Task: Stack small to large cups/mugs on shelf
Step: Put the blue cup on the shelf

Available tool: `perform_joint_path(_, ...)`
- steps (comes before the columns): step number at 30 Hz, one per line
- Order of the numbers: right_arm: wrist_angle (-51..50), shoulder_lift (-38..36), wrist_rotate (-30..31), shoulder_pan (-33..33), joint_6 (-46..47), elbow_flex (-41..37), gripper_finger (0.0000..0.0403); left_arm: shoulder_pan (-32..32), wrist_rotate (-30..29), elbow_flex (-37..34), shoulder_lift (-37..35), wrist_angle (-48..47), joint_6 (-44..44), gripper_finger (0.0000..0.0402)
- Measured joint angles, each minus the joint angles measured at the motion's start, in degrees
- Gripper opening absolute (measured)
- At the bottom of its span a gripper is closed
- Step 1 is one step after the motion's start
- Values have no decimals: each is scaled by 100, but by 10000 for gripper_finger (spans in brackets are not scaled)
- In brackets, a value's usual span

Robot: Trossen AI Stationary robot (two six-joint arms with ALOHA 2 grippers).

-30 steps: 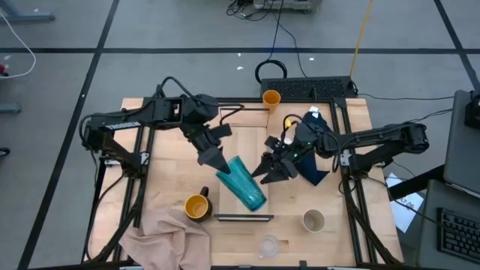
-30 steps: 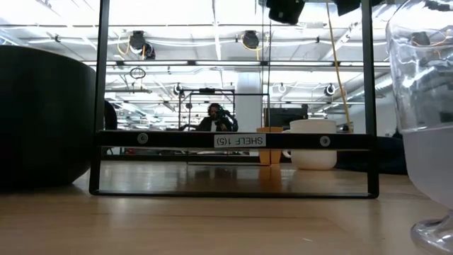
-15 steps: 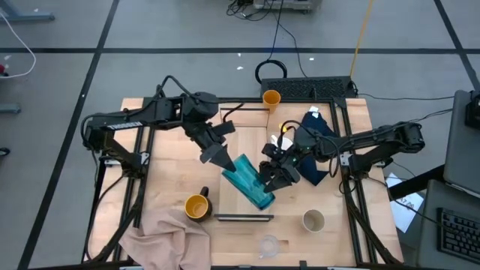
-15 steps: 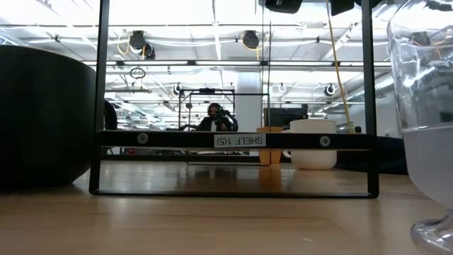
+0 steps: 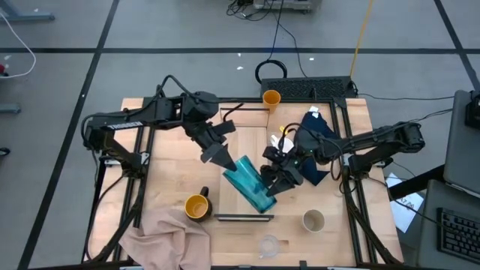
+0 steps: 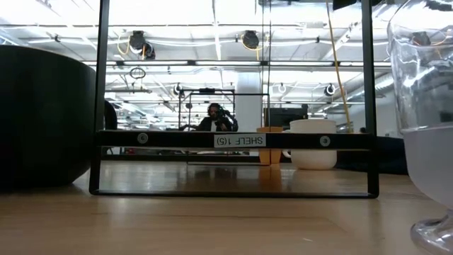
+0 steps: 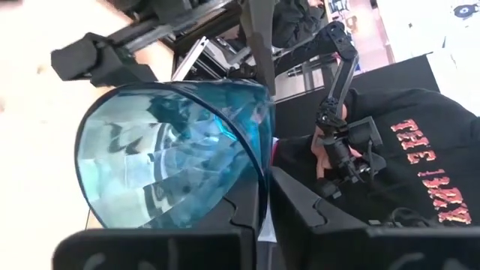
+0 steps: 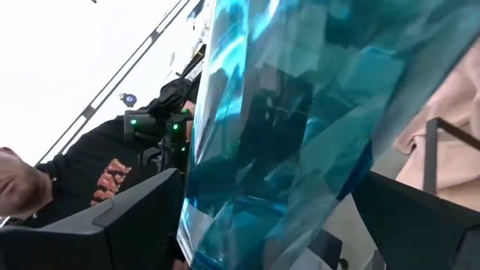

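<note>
The tall teal tumbler (image 5: 250, 186) hangs tilted over the pale shelf (image 5: 238, 142), mouth toward the far left, base toward the near right. My left gripper (image 5: 223, 160) is shut on its rim. My right gripper (image 5: 271, 182) is open; in the right wrist view its two fingers stand on either side of the tumbler's body (image 8: 277, 127). On the table stand the dark mug (image 5: 197, 206), the beige cup (image 5: 313, 220), the clear glass (image 5: 270, 245) and, at the far edge, the orange cup (image 5: 271, 97). The white mug (image 6: 311, 144) stands behind the shelf's rail. My left gripper pinches the tumbler's wall at the rim (image 7: 260, 161), one finger (image 7: 165, 247) inside the mouth and one finger (image 7: 315, 217) outside. It comes slanting down from the table's far left. The tumbler is lifted clear of the shelf and tilts, base lowest. My right gripper: whether its fingers touch the tumbler's sides cannot be told.
A beige cloth (image 5: 169, 236) lies at the near left corner and a dark blue cloth (image 5: 321, 154) under my right arm. The shelf's near rail (image 6: 233, 139) stands upright across the low view, with the dark mug (image 6: 42, 117) and the clear glass (image 6: 425, 106) close by.
My right gripper has moved in toward the tumbler and tipped upward, staying open; its fingers now stand around the tumbler's lower half. The tumbler's base end has swung a little toward the table's right while its rim stayed in my left gripper.
</note>
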Motion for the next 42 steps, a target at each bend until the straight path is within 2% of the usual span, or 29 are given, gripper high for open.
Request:
perform_joint_path(8,-68,7,61,7,0,-4,378,-11,150,0,101,295,-75,7)
perform_joint_path(14,-42,0,64,7,2,-4,377,-4,73,0,104,362,-96,23)
perform_joint_path(19,-54,0,213,7,-5,-4,377,-9,77,0,101,371,-36,7)
perform_joint_path(25,-81,0,328,10,-29,-4,377,-4,-80,0,101,381,9,20)
perform_joint_path(31,-100,0,341,7,-81,-4,377,-1,-208,0,100,381,119,7)
perform_joint_path(34,-96,0,341,7,-107,-4,376,4,-271,0,99,392,115,18)
perform_joint_path(42,-70,0,339,5,-131,-4,340,4,-302,0,101,589,67,7)
